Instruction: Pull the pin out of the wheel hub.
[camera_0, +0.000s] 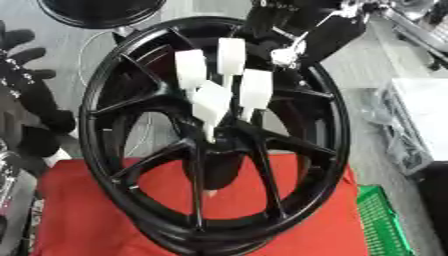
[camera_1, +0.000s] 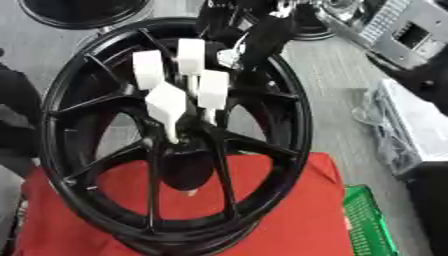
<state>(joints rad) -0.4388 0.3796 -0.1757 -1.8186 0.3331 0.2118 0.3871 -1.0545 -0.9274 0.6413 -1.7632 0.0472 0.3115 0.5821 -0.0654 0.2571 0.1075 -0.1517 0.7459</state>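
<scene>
While the right arm reaches in from the upper right, its robot hand (camera_0: 293, 47) sits dark against the far rim of the glossy black spoked wheel hub (camera_0: 131, 170), so I cannot tell whether its fingers grasp anything. Just left of and below it, four white block-headed pins (camera_0: 212, 100) stand from the hub's centre. A second robot hand (camera_0: 26, 75), at the left edge, is too indistinct to judge.

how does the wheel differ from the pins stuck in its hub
The wheel is black, large and made of thin spokes inside a round rim; the pins are white, small and have blocky heads. The wheel stands tilted on the red cloth; the pins stick out of the wheel's centre, clustered together. Both look glossy or smooth.
</scene>
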